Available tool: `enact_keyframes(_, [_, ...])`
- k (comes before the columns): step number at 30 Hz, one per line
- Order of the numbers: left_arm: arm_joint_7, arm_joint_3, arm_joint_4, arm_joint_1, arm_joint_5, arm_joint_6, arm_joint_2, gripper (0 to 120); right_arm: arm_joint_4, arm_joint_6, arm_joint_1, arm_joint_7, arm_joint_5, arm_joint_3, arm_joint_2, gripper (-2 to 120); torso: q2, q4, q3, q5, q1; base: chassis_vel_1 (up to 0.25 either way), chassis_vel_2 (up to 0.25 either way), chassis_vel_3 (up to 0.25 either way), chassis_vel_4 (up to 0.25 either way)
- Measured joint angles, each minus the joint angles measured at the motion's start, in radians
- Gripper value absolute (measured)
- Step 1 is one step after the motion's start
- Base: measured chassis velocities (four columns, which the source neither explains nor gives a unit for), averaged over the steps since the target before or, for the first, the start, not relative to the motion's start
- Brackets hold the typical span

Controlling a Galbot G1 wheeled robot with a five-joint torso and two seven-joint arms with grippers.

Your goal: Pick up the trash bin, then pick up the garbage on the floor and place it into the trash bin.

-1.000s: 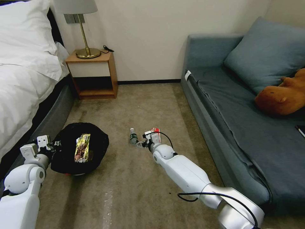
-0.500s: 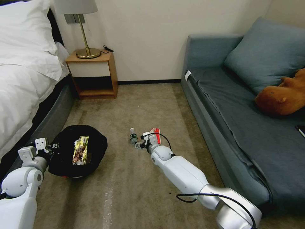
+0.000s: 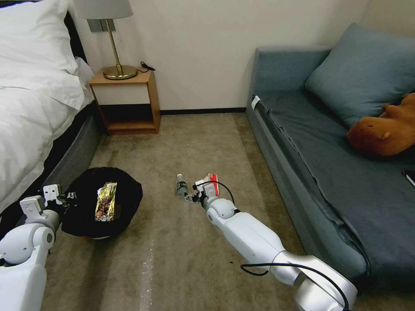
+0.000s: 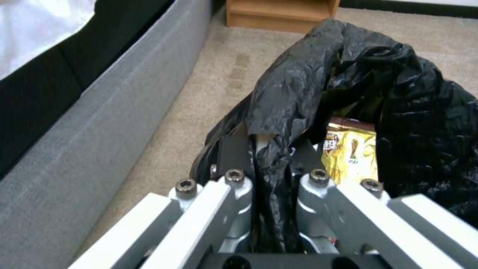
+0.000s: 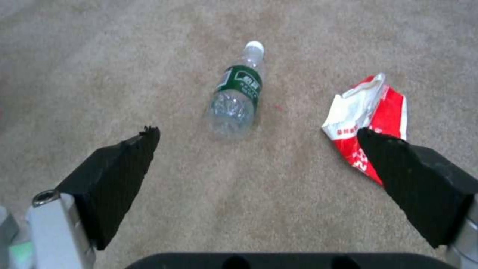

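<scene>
Currently the left tool [image 4: 271, 164] is pinched on the rim of the trash bin [image 3: 101, 203], with the black bag liner [image 4: 319, 74] caught between its fingers. This grip holds the bin beside the bed [image 3: 39, 112], on the robot's left, with its mouth facing up so that litter can be dropped in from above. Whether the bin rests on the floor [image 3: 181, 142] or is held just clear of it cannot be determined. One piece of garbage, the gold-brown wrapper [image 3: 106, 206], already lies inside the liner.

The right tool [image 5: 254, 157] is spread wide and hangs low over the floor, between the bin and the sofa [image 3: 328, 172]. The clear plastic bottle [image 5: 236, 97] lies on its side just ahead of the opening and nearly centred in it. The red-and-white packet [image 5: 363, 112] lies beside the bottle, partly behind one finger [image 5: 413, 179]. Judged from this alignment, the bottle is the intended pick: the wide spread allows the fingers to pass either side of its body. The packet's nearness is a hazard, since a closing finger could catch it too.
</scene>
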State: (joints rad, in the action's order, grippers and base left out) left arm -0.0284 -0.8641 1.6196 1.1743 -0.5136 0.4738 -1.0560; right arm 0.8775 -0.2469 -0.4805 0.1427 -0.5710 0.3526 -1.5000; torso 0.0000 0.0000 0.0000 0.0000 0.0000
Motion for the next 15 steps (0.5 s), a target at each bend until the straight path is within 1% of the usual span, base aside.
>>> enact_keyframes(8, [-0.003,-0.002,-0.006,0.003,-0.003,-0.008,0.002,7,-0.002,0.0,-0.004,-0.002,0.003,0.007,0.0,100,0.0,0.0,0.0,0.0,0.0,0.0,0.0,0.0,0.0])
enact_keyframes(15, [-0.004,-0.001,-0.005,-0.01,-0.005,-0.007,0.002,7,-0.008,0.006,-0.006,-0.005,0.008,0.009,0.0,100,0.0,0.0,0.0,0.0,0.0,0.0,0.0,0.0,0.0])
